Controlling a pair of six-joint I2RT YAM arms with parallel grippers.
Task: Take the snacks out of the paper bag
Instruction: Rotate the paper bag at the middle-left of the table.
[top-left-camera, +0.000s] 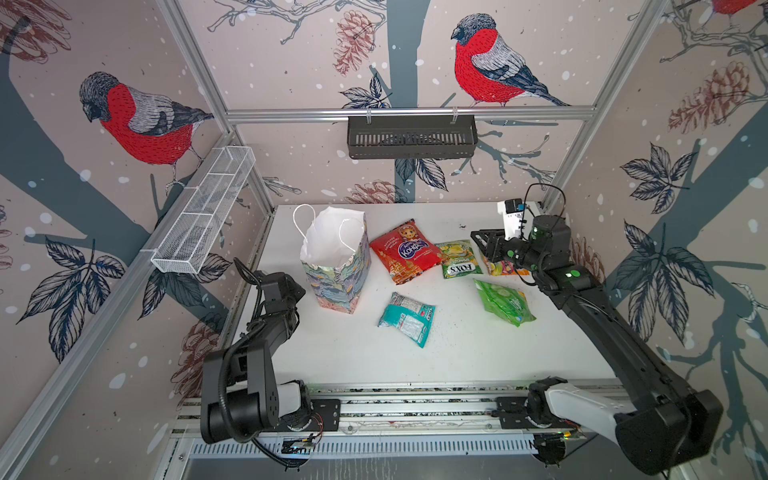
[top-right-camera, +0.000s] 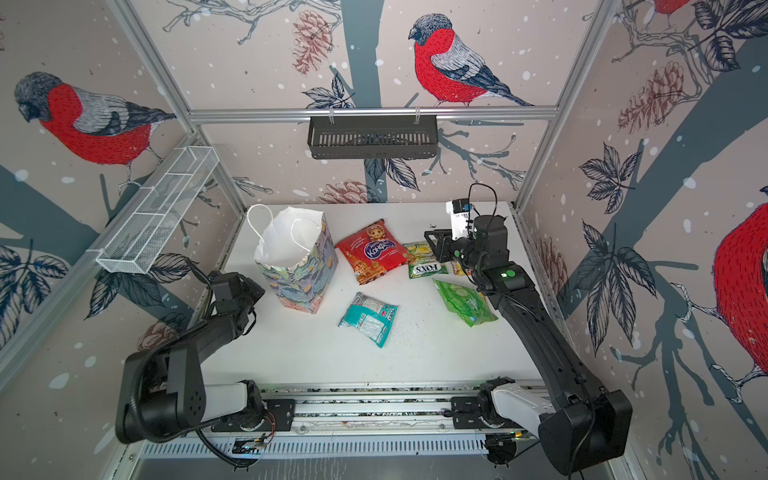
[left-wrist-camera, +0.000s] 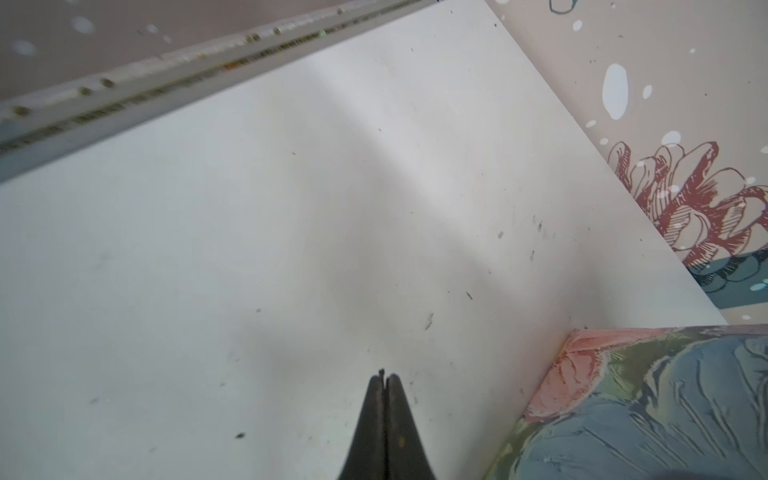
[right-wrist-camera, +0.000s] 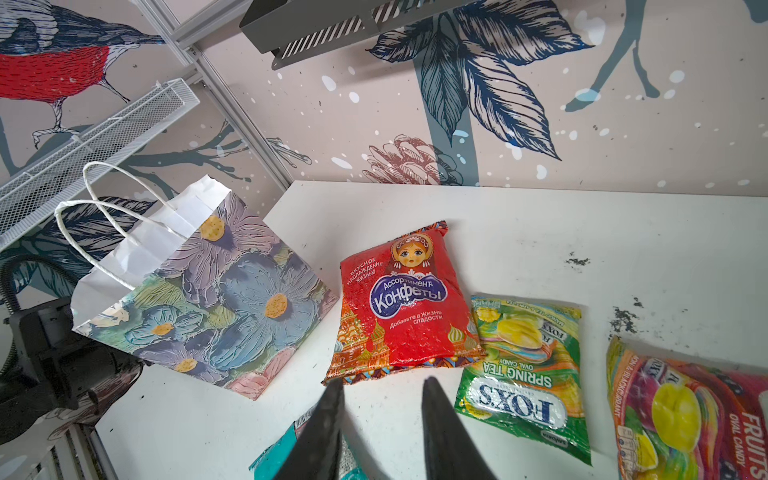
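The floral paper bag (top-left-camera: 336, 266) (right-wrist-camera: 208, 299) stands upright at the back left of the table, mouth open, and only white paper shows inside. Five snacks lie on the table to its right: the red packet (top-left-camera: 405, 251), the green-yellow FOX'S packet (top-left-camera: 459, 259), the orange-yellow FOX'S packet (right-wrist-camera: 690, 415) partly under my right arm, the bright green packet (top-left-camera: 505, 302) and the teal packet (top-left-camera: 407, 318). My left gripper (left-wrist-camera: 385, 376) is shut and empty, over bare table beside the bag's lower corner (left-wrist-camera: 665, 407). My right gripper (right-wrist-camera: 382, 384) hangs open and empty above the table near the red packet (right-wrist-camera: 407, 307).
A white wire basket (top-left-camera: 203, 212) hangs on the left wall. A black slotted tray (top-left-camera: 411, 137) hangs on the back rail. A small white device (top-left-camera: 511, 216) is mounted on my right arm's wrist. The arms' base rail (top-left-camera: 395, 411) runs along the front edge.
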